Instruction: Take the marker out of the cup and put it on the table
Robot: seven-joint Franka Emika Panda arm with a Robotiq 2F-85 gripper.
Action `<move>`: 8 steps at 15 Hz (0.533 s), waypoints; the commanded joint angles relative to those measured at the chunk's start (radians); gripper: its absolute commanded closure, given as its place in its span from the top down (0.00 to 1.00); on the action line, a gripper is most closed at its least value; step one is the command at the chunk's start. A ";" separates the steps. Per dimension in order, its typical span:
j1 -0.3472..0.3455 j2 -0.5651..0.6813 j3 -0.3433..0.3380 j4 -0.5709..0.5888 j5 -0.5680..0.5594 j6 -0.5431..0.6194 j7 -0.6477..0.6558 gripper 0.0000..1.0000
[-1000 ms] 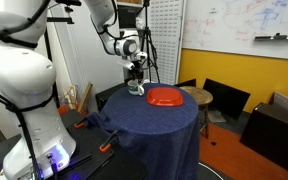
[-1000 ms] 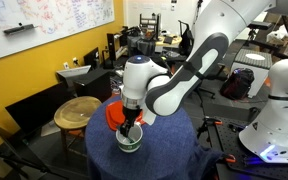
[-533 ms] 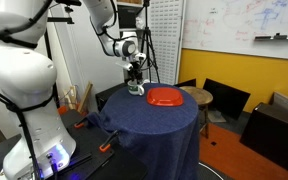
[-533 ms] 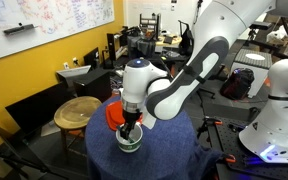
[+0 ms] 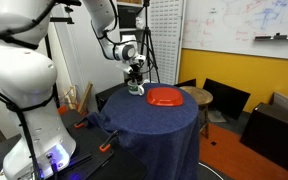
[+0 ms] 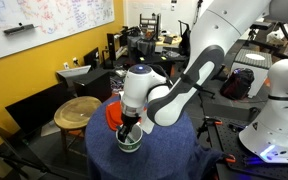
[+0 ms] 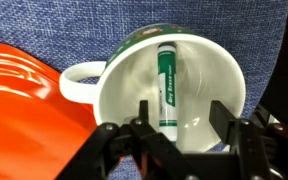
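Note:
The white cup (image 7: 169, 85) with a side handle stands on the navy-clothed table (image 5: 154, 125) next to the red plate. The green-and-white marker (image 7: 166, 85) lies inside the cup, leaning against its wall. My gripper (image 7: 182, 125) is open, its fingers reaching down into the cup, the left finger close beside the marker's lower end. In both exterior views the gripper (image 5: 134, 80) (image 6: 130, 132) hangs straight over the cup (image 5: 136, 89) (image 6: 129, 142), and the marker is hidden in the first.
A flat red plate (image 5: 165, 97) (image 6: 113, 113) (image 7: 24, 110) lies close to the cup. A round brown wooden stool (image 6: 76, 111) stands beside the table. Chairs, desks and my own white robot base (image 6: 269, 120) surround the table.
The gripper has sunk slightly lower into the cup; cup and plate have not moved.

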 commanded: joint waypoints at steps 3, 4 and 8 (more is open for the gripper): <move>0.039 0.036 -0.040 -0.006 -0.007 0.076 0.036 0.57; 0.048 0.039 -0.049 -0.008 -0.008 0.087 0.039 0.45; 0.090 0.039 -0.087 -0.025 -0.016 0.110 0.055 0.07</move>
